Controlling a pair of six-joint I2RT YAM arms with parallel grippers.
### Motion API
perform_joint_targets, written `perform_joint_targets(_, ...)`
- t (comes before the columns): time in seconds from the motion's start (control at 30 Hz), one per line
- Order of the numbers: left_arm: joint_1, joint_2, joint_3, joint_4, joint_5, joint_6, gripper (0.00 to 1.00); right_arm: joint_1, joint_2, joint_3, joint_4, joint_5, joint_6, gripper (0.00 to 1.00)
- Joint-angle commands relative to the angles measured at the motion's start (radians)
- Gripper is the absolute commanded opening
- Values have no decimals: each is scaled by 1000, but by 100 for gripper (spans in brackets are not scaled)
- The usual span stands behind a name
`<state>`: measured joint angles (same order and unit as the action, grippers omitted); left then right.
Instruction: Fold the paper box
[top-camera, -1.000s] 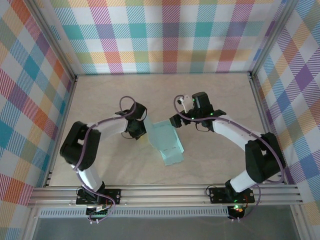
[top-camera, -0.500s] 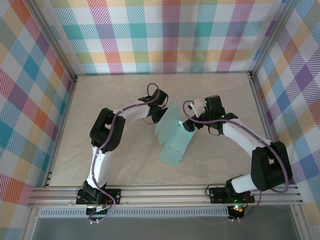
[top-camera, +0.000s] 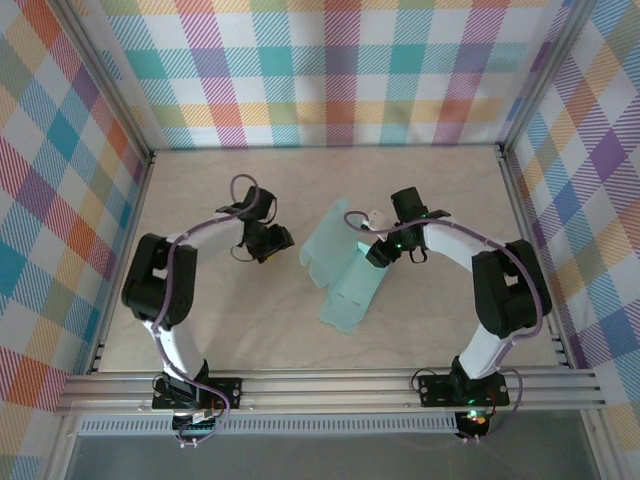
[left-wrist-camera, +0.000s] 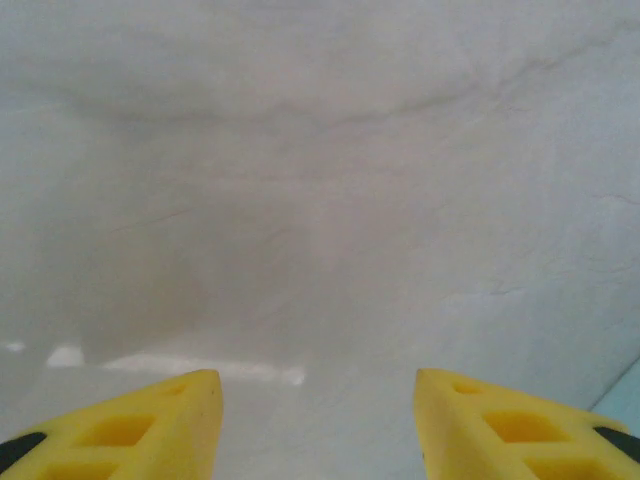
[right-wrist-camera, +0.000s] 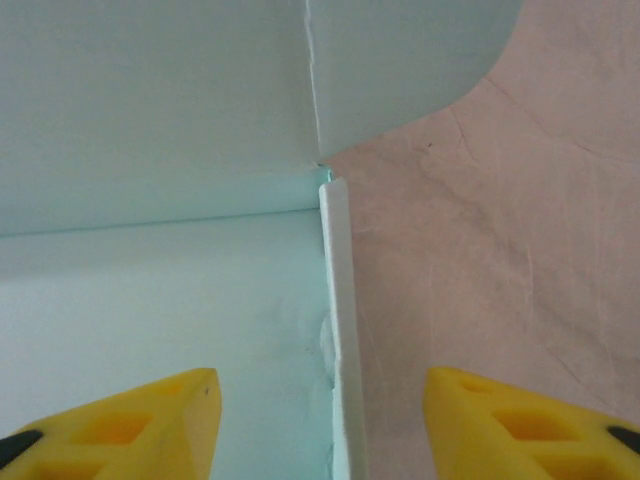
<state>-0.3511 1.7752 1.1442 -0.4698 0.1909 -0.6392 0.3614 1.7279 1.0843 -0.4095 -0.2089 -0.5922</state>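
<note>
From above, the paper box (top-camera: 347, 288) lies on the tabletop (top-camera: 200, 190) between the two arms. Its long body runs toward us from the right gripper (top-camera: 372, 252), and a rounded flap stands up just to that gripper's left. The wrist covers the right gripper's fingertips, so we cannot read from this height whether they touch the card. The left gripper (top-camera: 280, 240) hangs well apart from the box, which lies off to its right, with bare tabletop between them.

At the left wrist, the left gripper (left-wrist-camera: 318, 385) is released: its yellow fingers (left-wrist-camera: 170, 420) stand apart with only pale tabletop (left-wrist-camera: 320, 150) between them. A teal sliver (left-wrist-camera: 628, 402) is cut off at the lower right corner, too little for us to identify.

At the right wrist, the right gripper (right-wrist-camera: 320, 385) is also spread and grasps nothing. The paper box (right-wrist-camera: 150, 280) lies under its left finger and ahead of it. The white cut edge of the box runs up the gap between the fingers, clear of both tips. The rounded flap sits further ahead. Beyond the right finger we see bare tabletop (right-wrist-camera: 500, 250). Both fingers are cropped at the bottom of the frame.
</note>
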Motion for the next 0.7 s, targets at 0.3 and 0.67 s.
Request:
perform_joint_targets(0.3, -1, -119, -100, -45, -79, 40, 54, 7, 142, 117, -70, -5, -82, 42)
perform_joint_targets(0.67, 0, -99, -82, -58, -84, 52, 55, 7, 143, 104, -59, 22, -76, 17)
